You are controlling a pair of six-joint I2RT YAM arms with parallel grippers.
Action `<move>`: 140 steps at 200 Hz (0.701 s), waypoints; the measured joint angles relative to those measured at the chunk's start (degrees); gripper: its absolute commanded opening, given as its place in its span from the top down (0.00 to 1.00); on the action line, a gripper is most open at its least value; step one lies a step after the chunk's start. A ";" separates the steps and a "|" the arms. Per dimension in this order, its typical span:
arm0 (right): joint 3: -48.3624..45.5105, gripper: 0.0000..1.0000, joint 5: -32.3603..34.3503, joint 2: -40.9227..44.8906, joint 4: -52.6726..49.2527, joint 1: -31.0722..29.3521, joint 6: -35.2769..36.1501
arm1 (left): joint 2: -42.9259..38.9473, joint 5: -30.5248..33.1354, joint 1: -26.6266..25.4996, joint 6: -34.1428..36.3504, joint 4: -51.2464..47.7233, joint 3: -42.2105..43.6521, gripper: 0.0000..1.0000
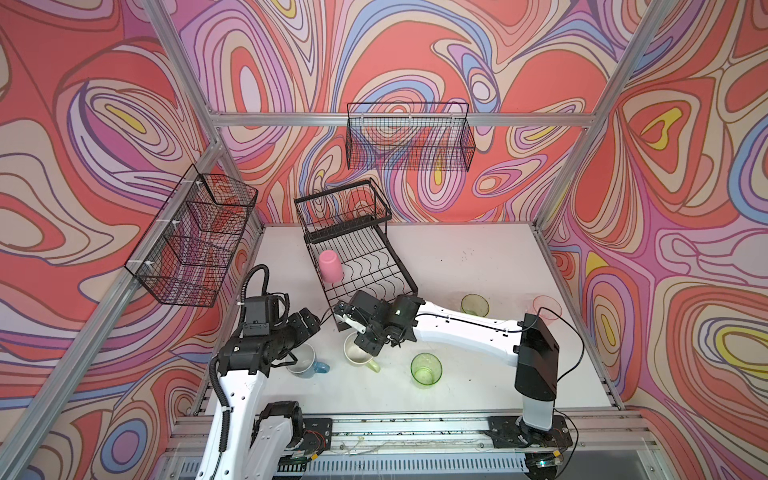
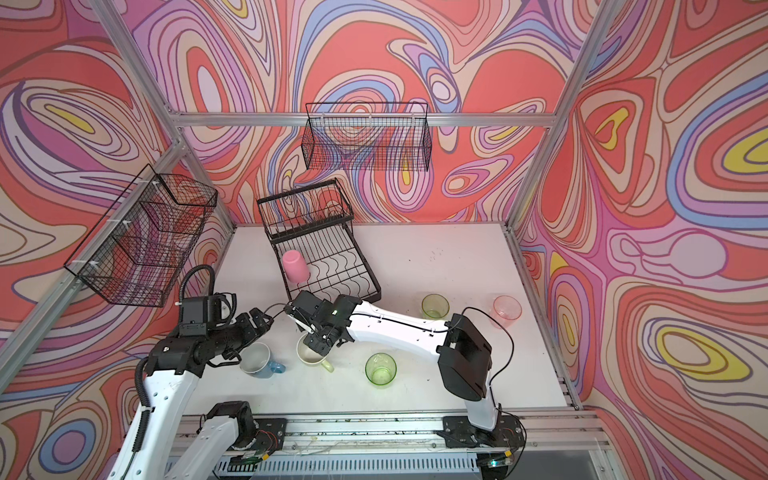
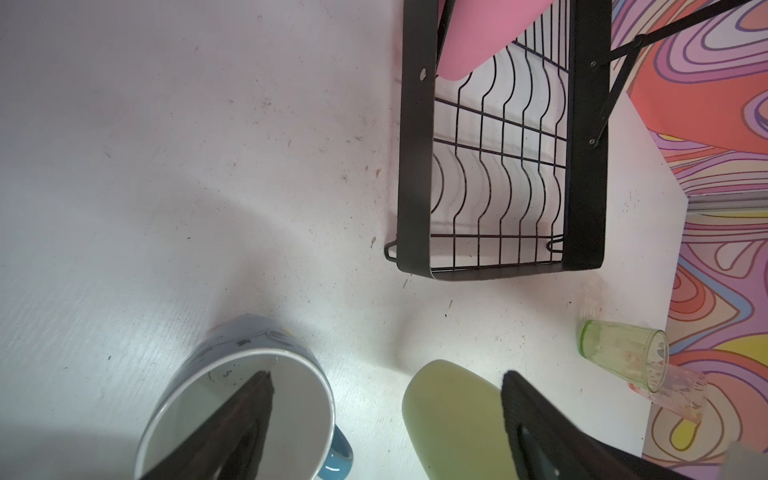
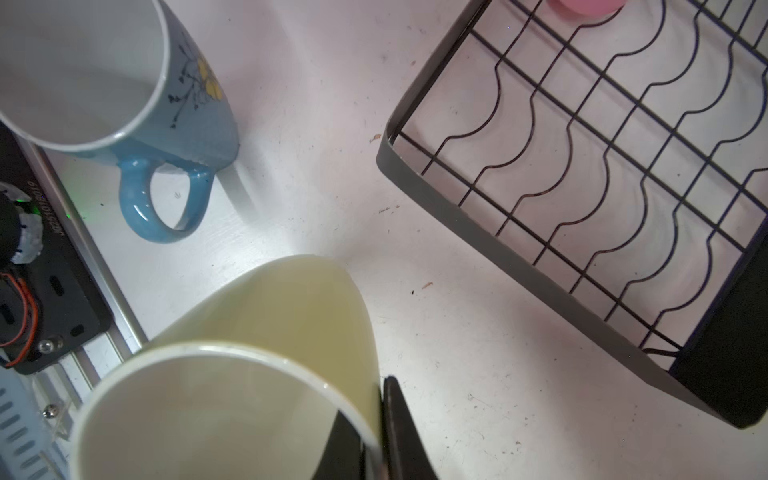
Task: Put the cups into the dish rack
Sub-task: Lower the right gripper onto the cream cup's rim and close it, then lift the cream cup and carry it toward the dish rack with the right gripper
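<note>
My right gripper (image 4: 374, 411) is shut on the rim of the pale yellow-green mug (image 1: 359, 355), with one finger inside and one outside. I cannot tell whether the mug is off the table. My left gripper (image 3: 386, 378) hangs open over the blue mug (image 1: 305, 361), one finger above its mouth, holding nothing. The dish rack (image 1: 402, 261) stands behind both mugs, and the opaque pink tumbler (image 1: 331, 266) is upside down in its lower tray. Two clear green tumblers (image 1: 426, 370) (image 1: 474, 305) and a clear pink tumbler (image 1: 546, 307) stand upright on the table to the right.
A black mesh basket (image 1: 409, 137) hangs on the back wall and another mesh basket (image 1: 195, 237) on the left wall. The arms' base rail (image 1: 415, 428) runs along the table's front edge. My right arm reaches across the table's middle, in front of the rack.
</note>
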State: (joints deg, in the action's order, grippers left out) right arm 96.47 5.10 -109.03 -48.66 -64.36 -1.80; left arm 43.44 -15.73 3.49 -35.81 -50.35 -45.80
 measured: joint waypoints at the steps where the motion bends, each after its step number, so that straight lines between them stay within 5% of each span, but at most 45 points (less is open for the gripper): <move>1: 0.00 1.00 0.00 0.09 0.02 0.04 0.00 | 0.00 -0.02 0.00 -0.02 0.02 0.00 0.11; 75: -5.79 1.00 0.07 6.99 7.28 8.70 -4.22 | -1.42 -5.27 0.00 -2.21 5.22 1.57 0.12; 140: -7.04 1.00 -2.03 7.78 19.80 17.55 -10.82 | -4.61 -11.76 0.00 -12.81 13.73 3.26 0.16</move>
State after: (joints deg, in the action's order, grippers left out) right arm 89.43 3.07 -101.25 -28.86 -46.81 -12.62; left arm 38.83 -27.49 3.49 -48.62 -36.62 -42.54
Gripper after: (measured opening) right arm 0.086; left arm 0.858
